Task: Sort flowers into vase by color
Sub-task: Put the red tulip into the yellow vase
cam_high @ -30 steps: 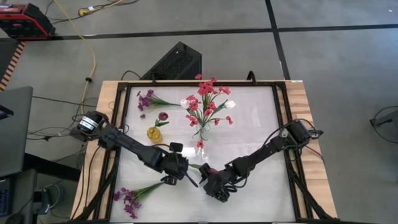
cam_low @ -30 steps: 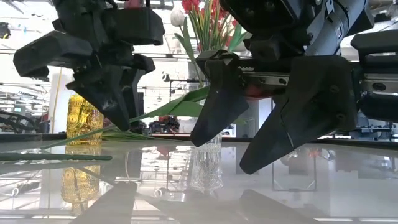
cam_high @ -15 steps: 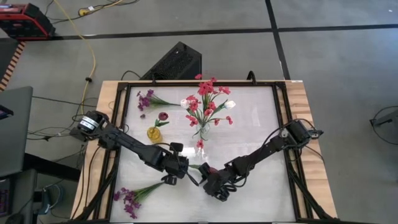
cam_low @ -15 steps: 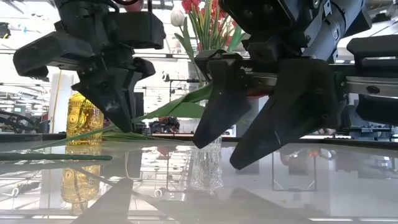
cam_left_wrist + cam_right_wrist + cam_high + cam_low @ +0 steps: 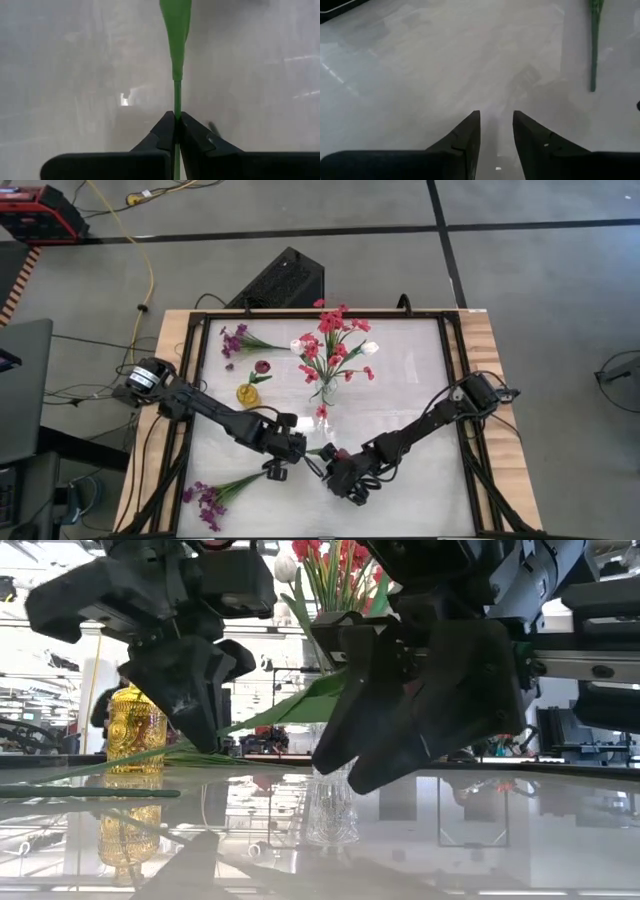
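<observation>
Flower stem (image 5: 176, 95), pinched in the closed left gripper (image 5: 176, 120) just before the clear vase (image 5: 323, 390), likely next needs carrying to the yellow vase, away from the empty, slightly parted right gripper (image 5: 496, 125).

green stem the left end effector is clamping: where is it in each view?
High: green stem between the two end effectors, low centre.
Low: its leaf slants up rightward from the left end effector toward the glass vase.
Left wrist: runs up the centre from the shut fingers.
Right wrist: a stem along the right edge, likely the same one.
Shared landmark: the left end effector's grip point.
</observation>
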Controlling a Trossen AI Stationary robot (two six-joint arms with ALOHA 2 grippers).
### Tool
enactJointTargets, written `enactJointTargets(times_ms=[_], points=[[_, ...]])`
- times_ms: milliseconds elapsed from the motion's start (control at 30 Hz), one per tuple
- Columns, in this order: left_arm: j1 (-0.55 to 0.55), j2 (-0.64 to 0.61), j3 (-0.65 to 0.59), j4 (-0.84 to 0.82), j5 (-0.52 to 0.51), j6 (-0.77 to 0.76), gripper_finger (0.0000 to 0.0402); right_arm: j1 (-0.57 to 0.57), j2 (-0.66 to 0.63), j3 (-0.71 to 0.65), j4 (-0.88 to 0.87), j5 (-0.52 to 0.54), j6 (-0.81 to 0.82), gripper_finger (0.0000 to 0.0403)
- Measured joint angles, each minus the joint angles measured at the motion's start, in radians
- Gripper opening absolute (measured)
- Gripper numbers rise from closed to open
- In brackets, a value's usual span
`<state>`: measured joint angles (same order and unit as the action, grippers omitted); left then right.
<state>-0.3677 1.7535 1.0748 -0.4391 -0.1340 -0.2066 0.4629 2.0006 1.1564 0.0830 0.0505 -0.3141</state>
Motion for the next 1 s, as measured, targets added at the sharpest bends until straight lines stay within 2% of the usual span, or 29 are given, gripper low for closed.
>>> enactJointTargets(times_ms=[233,433,700,867,1000], points=[[0.016,0.0,0.0,-0.055,0.051,-0.02,0.0,0.0,0.0,0.0,0.019,0.0,-0.001,0.0157],[0.039,0.0,0.0,-0.138,0.088,-0.051,0.0,0.0,0.0,0.0,0.102,0.001,-0.034,0.0159],[0.039,-0.001,0.009,-0.251,0.08,-0.049,0.0,0.002,0.0,0.013,0.099,0.001,-0.057,0.0159],[0.014,-0.085,0.051,-0.35,0.005,-0.024,0.0,0.002,0.0,0.013,0.099,0.001,-0.057,0.0159],[0.003,-0.204,0.054,-0.395,-0.025,-0.015,0.0,0.002,0.0,0.013,0.099,0.001,-0.057,0.0159]])
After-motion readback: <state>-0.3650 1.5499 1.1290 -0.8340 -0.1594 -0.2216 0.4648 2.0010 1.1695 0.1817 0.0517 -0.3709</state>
